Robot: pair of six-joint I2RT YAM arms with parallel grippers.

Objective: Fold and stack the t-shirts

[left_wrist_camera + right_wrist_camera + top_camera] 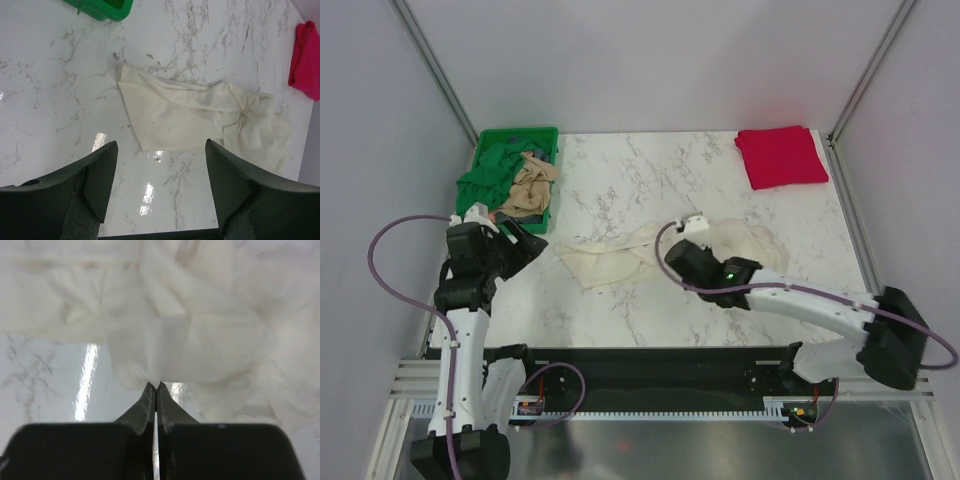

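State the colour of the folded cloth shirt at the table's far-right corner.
The folded cloth shirt is bright red, clearest in top external view.

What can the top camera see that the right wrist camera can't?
Only the top camera shows the crate, the red shirt and the left tool, which is open. Only the right wrist camera shows, up close, the right tool shut and seemingly pinching the edge of the cream shirt. Both show that shirt and the table.

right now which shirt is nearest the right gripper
The cream-white shirt mid-table, its edge pinched by the right gripper; the red shirt lies far off, others in the crate.
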